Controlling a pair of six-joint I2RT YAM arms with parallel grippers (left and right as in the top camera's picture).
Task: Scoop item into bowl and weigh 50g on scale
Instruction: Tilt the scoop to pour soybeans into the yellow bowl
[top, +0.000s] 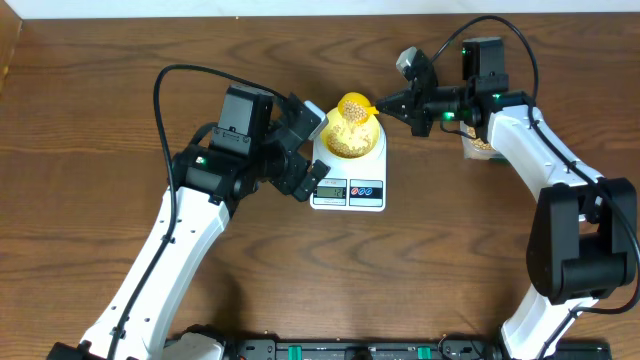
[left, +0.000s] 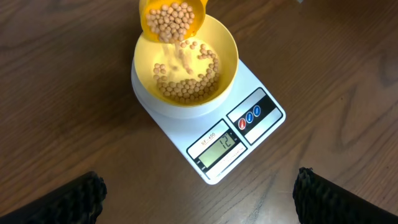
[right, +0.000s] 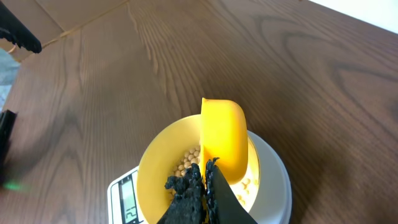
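Right tool (top: 386, 103) clamped shut on the handle of a bright yellow scoop (top: 352, 106); right wrist view shows the black fingers (right: 186, 196) pinched together on the handle end. The scoop is tilted mouth-down over the bowl (top: 350, 142), its lip above the far rim. It is loaded with soybeans (left: 171, 22), and a few blurred ones show between its lip and the bowl floor.

The pale yellow bowl sits on the round platform of the white scale (top: 348, 190), at the end away from the display. A thin layer of beans lies inside, mostly along the near, left and right sides of the floor, with bare floor in the middle. The display (left: 221, 149) reads 12, with three round buttons (left: 250, 116) just beside it.

The scale stands on the brown wooden bench (top: 120, 60), mid-bench, between the two arms.

Left tool (top: 318, 150) is spread wide and holds nothing. It hovers just left of the scale, pointing at it. In its wrist view the two finger pads (left: 74, 199) show at the bottom corners, clear of scale and bowl.

A tub of beans (top: 478, 145) sits right of the scale, mostly hidden under the right arm.
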